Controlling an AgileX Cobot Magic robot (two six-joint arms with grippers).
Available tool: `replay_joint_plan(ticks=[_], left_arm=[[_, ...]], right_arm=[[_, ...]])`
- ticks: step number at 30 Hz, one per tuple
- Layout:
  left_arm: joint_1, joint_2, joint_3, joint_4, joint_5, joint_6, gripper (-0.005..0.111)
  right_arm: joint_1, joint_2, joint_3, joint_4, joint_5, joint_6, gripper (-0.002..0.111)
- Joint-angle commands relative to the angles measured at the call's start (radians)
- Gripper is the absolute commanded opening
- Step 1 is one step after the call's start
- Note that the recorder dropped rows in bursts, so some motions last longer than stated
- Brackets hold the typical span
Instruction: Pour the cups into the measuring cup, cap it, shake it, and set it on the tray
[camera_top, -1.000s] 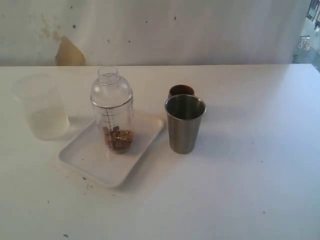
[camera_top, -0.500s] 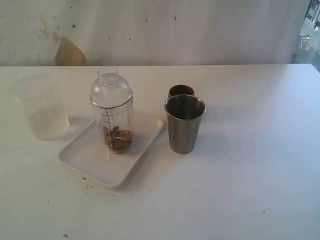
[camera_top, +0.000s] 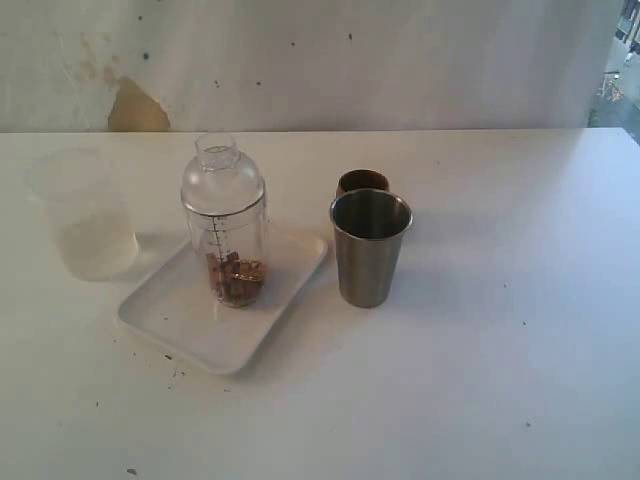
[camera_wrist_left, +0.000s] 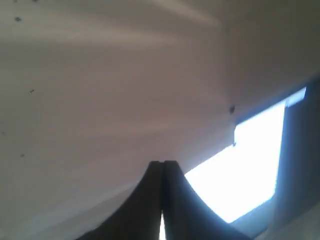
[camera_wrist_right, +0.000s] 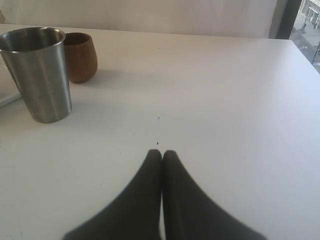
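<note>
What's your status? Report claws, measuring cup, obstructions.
Left claw shut, empty; right claw shut, empty. Measuring cup capped, upright on tray, brown bits inside. Steel tumbler and wooden cup beside tray, nothing blocking.

No words, brands or numbers can be read. The clear measuring cup (camera_top: 223, 225) carries a black graduated scale of tick marks down its side; any figures beside them are too small to make out.

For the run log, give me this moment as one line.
measuring cup: capped, on tray | tumbler, wooden cup: beside tray | left hand: shut | right hand: shut
</note>
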Motion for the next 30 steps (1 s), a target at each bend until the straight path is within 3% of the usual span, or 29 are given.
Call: replay_joint_plan(ticks=[1, 9, 17, 26, 30], left_arm=[[0.043, -0.035, 0.002, -0.241, -0.001, 0.0, 0.0], [0.213, -0.2, 0.067, -0.171, -0.015, 0.002, 0.0], [0.293, -0.286, 0.233, -0.154, -0.026, 0.012, 0.0], [0.331, -0.286, 0.275, -0.122, 0.287, 0.082, 0.0], [0.332, -0.286, 0.275, 0.036, 0.416, 0.082, 0.0]], right_arm=[[-0.001, -0.006, 0.004, -0.006, -0.003, 0.005, 0.0], [-0.001, -0.006, 0.004, -0.006, -0.003, 0.005, 0.0], [-0.001, -0.006, 0.004, -0.006, -0.003, 0.005, 0.0], [-0.001, -0.006, 0.004, -0.006, -0.003, 0.005, 0.0], [-0.001, -0.006, 0.004, -0.006, -0.003, 0.005, 0.0]])
